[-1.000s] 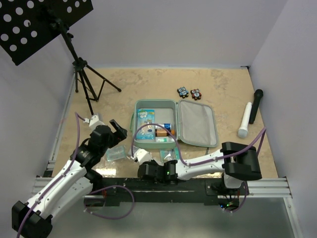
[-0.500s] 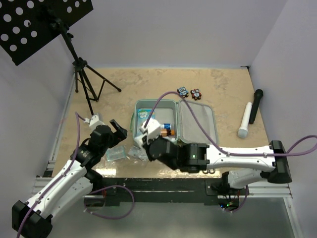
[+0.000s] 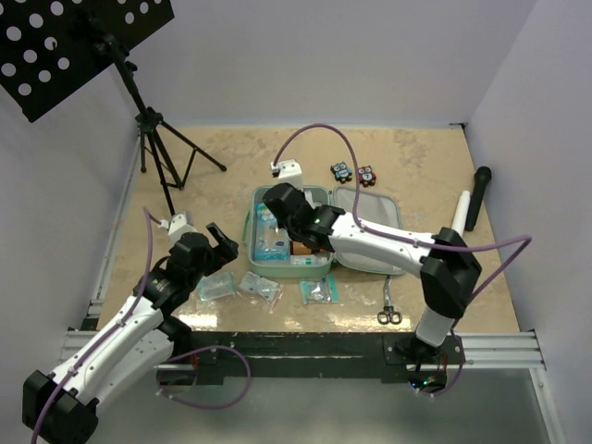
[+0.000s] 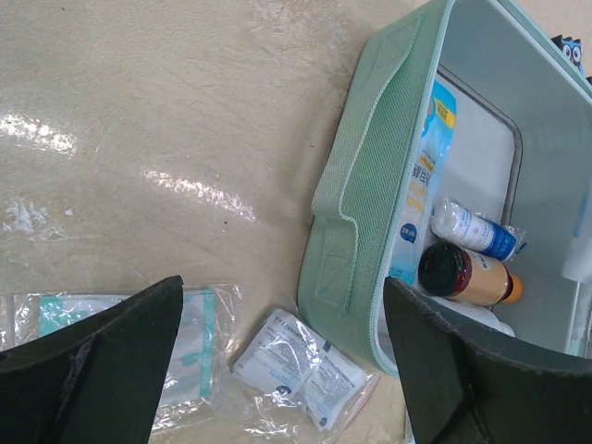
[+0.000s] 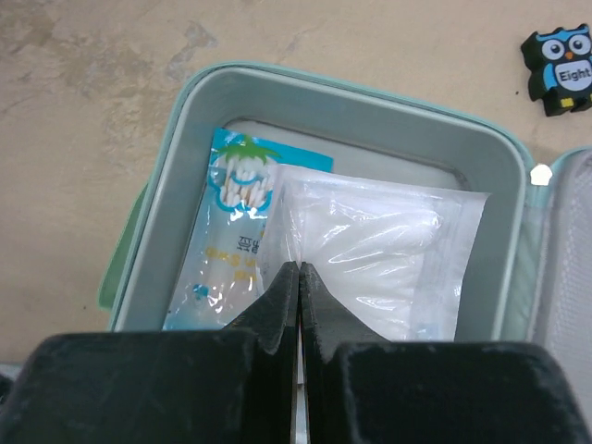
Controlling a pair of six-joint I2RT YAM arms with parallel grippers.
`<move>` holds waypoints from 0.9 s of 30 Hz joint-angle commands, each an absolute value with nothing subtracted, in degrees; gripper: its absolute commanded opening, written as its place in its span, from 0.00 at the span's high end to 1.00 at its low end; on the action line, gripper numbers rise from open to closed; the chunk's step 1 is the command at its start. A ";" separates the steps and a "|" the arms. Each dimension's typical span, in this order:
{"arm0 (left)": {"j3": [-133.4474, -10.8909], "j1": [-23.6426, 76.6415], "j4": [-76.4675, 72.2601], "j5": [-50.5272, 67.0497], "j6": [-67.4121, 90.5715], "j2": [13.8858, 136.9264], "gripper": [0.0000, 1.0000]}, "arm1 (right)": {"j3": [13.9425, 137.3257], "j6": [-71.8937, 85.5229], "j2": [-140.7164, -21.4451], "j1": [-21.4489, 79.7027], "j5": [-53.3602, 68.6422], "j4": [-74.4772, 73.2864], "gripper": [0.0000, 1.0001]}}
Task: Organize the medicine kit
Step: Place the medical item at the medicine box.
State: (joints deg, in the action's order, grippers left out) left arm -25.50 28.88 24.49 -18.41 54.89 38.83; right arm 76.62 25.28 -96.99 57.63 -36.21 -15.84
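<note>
Looking down the right wrist: right gripper [image 5: 294, 277] jaws pressed together, pinching the near edge of a clear pouch [image 5: 370, 250] of white material. The pouch sits over the open tray of the medicine kit [image 5: 324, 85], partly covering a blue packet [image 5: 227, 222] along the tray's left side. Cannot tell whether the pouch touches the tray floor. Owl block [image 5: 562, 67] in the upper right corner.

Left wrist: left gripper [image 4: 280, 282] jaws spread wide, nothing between them, above the table [image 4: 139, 92] just left of the kit's green wall. Brown bottle [image 4: 472, 276] and white tube [image 4: 472, 229] inside the tray, right of frame. Two sachets [image 4: 301, 368] along the bottom.

Top view: kit open at centre, lid flat to the tray's right. Three sachets in a row below it, scissors [image 3: 388, 314] lower right. Microphone [image 3: 457, 227] at right, music stand [image 3: 83, 42] upper left.
</note>
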 commanded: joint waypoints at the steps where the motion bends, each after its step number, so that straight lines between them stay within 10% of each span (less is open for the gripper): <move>1: -27.42 28.56 22.94 -18.81 53.70 38.85 0.07 | 82.00 30.32 -101.06 55.20 -35.25 -13.97 1.00; 21: -26.46 28.56 21.88 -18.54 53.70 41.22 0.06 | 83.84 29.09 -113.73 46.58 -29.88 -9.14 1.00; 27: -26.37 28.56 21.88 -18.63 53.79 41.31 0.06 | 84.29 28.39 -113.73 46.41 -27.87 -9.23 0.68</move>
State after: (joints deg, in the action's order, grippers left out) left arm -25.52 28.88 23.57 -18.39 54.43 41.30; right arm 81.52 29.02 -115.22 46.54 -29.34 -11.27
